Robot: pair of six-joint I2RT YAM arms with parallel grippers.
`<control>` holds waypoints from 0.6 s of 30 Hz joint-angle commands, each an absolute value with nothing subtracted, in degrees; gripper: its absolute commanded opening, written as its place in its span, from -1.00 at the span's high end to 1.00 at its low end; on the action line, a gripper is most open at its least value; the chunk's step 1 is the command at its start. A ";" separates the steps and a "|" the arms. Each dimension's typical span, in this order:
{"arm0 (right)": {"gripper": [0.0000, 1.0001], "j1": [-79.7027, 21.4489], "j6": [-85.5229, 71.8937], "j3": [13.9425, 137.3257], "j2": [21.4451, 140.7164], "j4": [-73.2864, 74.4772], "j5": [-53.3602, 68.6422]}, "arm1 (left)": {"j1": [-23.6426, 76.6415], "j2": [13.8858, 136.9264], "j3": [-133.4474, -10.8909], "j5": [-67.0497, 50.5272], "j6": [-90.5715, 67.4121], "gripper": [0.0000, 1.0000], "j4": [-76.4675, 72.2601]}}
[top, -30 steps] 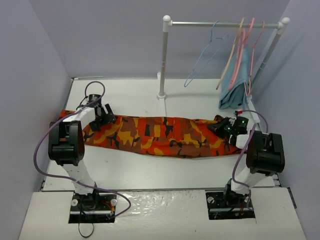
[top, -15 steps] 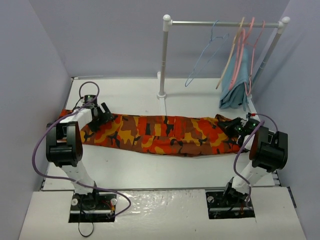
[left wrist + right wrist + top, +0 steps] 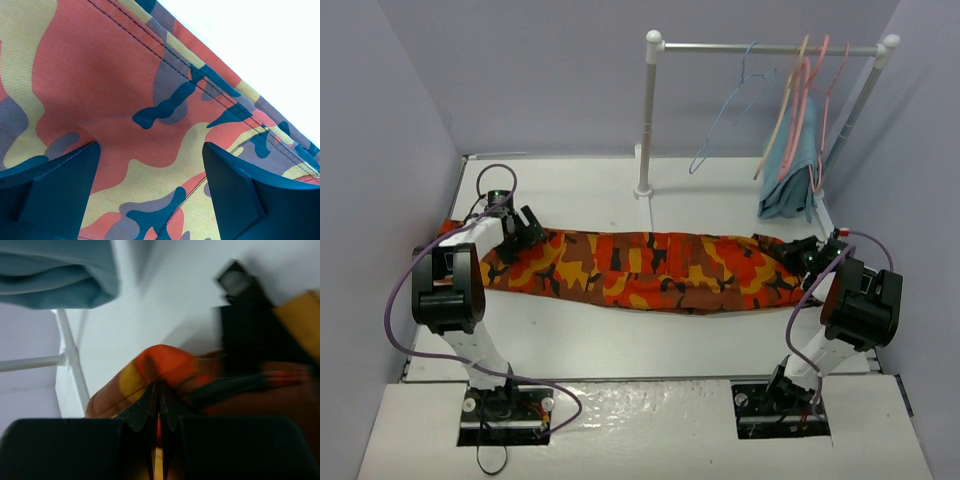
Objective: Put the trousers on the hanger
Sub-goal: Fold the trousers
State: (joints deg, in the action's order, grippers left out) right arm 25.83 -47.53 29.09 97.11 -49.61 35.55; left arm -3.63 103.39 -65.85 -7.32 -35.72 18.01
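Both claws have slid apart a little, the right one more. On the left, the left claw (image 3: 150, 150) is open over the trousers (image 3: 650, 268). They lie long and flat across the white table (image 3: 580, 330). Behind them, the blue hanger (image 3: 720, 120) hangs on the rail (image 3: 760, 47). On the right, the right claw (image 3: 159, 390) pinches a fold of the trousers' right end.
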 commanded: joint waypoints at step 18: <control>0.96 3.63 -33.02 43.63 75.18 -6.58 13.83 | -5.63 101.43 -66.18 -3.62 -33.94 -0.62 22.57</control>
